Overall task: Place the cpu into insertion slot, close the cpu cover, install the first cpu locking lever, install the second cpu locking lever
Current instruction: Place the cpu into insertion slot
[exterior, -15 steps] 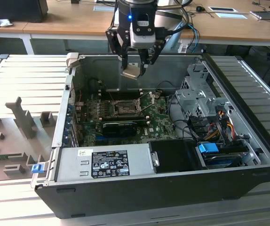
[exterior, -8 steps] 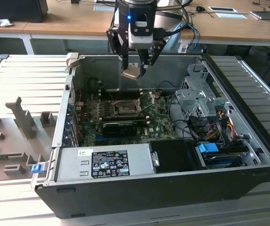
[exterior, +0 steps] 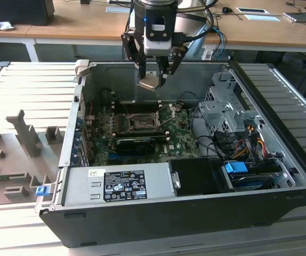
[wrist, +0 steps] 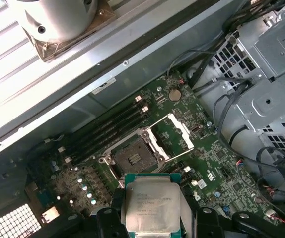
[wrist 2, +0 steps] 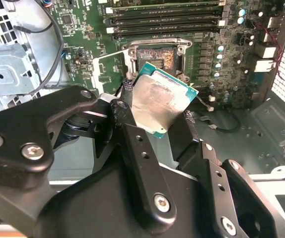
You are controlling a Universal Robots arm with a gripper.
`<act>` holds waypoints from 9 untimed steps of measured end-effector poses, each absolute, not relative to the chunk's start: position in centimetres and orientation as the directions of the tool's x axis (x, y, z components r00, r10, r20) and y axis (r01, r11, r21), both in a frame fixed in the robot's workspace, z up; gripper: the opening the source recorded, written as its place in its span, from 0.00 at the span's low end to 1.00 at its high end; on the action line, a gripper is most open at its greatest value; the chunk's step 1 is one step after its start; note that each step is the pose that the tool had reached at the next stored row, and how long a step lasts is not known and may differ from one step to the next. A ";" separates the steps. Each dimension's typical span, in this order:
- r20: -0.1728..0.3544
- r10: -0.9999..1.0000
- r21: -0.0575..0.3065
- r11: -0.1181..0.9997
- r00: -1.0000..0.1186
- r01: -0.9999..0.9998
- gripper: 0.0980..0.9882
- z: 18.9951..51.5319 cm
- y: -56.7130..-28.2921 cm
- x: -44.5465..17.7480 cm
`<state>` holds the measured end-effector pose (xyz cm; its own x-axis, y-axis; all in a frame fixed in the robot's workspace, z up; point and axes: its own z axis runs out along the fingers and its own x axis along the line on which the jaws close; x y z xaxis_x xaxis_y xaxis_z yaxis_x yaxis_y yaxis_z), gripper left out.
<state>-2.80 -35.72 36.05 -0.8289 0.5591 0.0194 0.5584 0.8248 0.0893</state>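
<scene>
**Cpu held above the open socket, not yet seated**

- The end effector [exterior: 152, 80] sits in the upper middle of the exterior view, over the open computer case [exterior: 195, 213]. Its fingers are clamped on the cpu [exterior: 147, 81], pinching it by two opposite edges.
- The cpu hangs tilted, not flat to the board. In the second wrist view one corner dips toward the motherboard [exterior: 179, 136].
- The key relation is that the insertion slot [exterior: 141, 124] lies below the end effector in the exterior frame, a little toward the exterior view's left and well apart from the chip. We judge the remaining path to be mostly downward, with the tilt to be levelled out.
- The chip is square, so no long axis matters. Its edges look clearly turned from the socket's edges in the first wrist view.
- The cpu has a silvery-grey top, smeared and dull, with a green rim at its edge.
- The slot has a dark centre inside a grey metal rim, and nothing sits in it.
- The cpu cover [wrist: 181, 130] stands swung open beside the slot.
</scene>
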 end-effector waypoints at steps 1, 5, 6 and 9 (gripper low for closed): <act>0.019 0.562 0.089 0.823 -0.827 0.561 0.48 36.0 -35.7 -2.8; 0.019 0.572 0.089 0.816 -0.820 0.571 0.48 36.0 -35.7 -2.8; 0.019 0.574 0.089 0.815 -0.819 0.573 0.48 36.0 -35.7 -2.8; 0.019 0.582 0.089 0.809 -0.813 0.581 0.48 36.0 -35.7 -2.8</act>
<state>-2.80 -35.72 35.98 -0.8128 0.5822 0.0193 0.5814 0.8087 0.0893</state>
